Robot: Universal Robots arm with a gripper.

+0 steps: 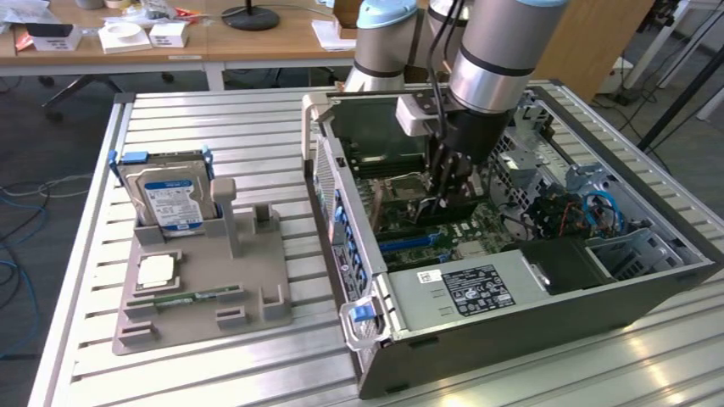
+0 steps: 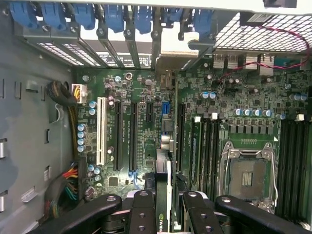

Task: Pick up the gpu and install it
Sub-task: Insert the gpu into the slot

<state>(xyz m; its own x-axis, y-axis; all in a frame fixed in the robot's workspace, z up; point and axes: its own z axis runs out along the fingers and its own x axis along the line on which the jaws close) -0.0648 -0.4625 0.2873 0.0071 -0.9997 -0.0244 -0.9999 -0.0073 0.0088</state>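
The gpu (image 2: 163, 170) is a thin card seen edge-on, standing upright over the green motherboard (image 2: 204, 112) inside the open computer case (image 1: 531, 305). My gripper (image 2: 166, 204) is shut on it, one black finger (image 2: 141, 207) on each side. The card hangs between the long black expansion slots (image 2: 132, 134) and the memory slots, its far end toward the rear slot openings with blue latches (image 2: 92, 14). In the exterior view the gripper (image 1: 443, 202) reaches down into the case, with the card (image 1: 430, 216) low over the board. Whether the card touches a slot is hidden.
A grey fixture plate (image 1: 215, 288) at the exterior view's left holds a silver hard drive (image 1: 169, 199), a square processor chip (image 1: 156, 270) and a green memory stick (image 1: 186, 297). The power supply (image 1: 476, 288), drive cage (image 1: 633, 250), cables and empty processor socket (image 2: 248, 173) crowd the case.
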